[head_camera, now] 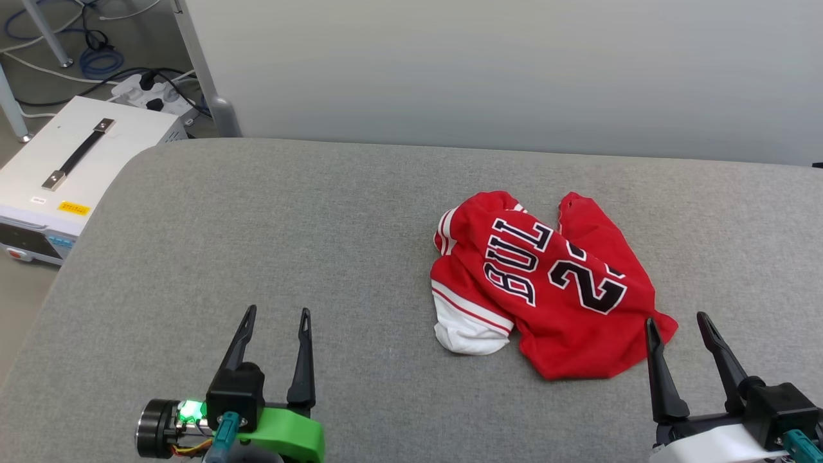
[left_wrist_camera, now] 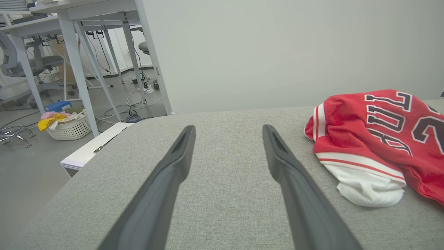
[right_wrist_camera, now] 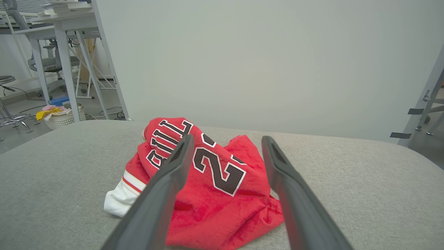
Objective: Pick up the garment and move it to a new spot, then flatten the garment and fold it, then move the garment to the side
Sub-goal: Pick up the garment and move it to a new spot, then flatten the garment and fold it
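Bright, even indoor light, soft with faint shadows and no glare. Sharp focus throughout. Wrist views bend slightly at edges.

Long dark jaws, green wrist bracket [head_camera: 286, 432]

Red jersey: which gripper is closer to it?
Right. The right gripper is open at the near right corner of the jersey, held well above the table. The left gripper is open over bare grey surface, well off to the jersey's left.

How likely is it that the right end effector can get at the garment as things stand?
Probably yes: the right end effector is open in the air near the garment's near right corner, with nothing between them.
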Robot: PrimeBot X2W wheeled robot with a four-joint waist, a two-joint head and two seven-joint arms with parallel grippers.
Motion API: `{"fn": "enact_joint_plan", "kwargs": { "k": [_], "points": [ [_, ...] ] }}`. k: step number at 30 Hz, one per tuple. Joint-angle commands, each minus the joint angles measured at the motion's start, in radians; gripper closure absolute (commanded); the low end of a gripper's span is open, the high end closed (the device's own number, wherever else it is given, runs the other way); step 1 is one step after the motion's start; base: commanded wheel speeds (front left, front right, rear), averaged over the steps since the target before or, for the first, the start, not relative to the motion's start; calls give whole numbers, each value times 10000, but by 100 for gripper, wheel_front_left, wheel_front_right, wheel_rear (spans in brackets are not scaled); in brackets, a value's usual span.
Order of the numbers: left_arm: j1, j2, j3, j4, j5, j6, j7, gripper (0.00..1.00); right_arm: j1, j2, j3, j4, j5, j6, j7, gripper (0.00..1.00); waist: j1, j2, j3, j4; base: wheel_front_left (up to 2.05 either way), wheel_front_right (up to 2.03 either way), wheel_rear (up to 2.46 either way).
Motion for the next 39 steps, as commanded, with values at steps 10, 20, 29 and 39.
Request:
{"fn": "enact_joint_plan", "kwargs": {
  "k": [10,20,29,39],
  "points": [
    [339,-500,779,174,734,-680,-58,0,161,-12,-18,104,184,-7,-49,0,0,0,-49,-37,0,0,0],
    [435,-839,1297,211,1102,-997,-59,0,-161,-12,-228,-22,78,-7,-49,0,0,0,13,-60,0,0,0],
    [113,-1070,1676,21,1329,-1217,-59,0,-2514,-742,-716,-575,-29,-7,-49,0,0,0,572,146,0,0,0],
    [-323,-1303,1977,-180,1495,-1349,-59,0,-5385,-3911,1353,728,1313,-7,657,0,0,0,1340,413,0,0,0]
  ]
}}
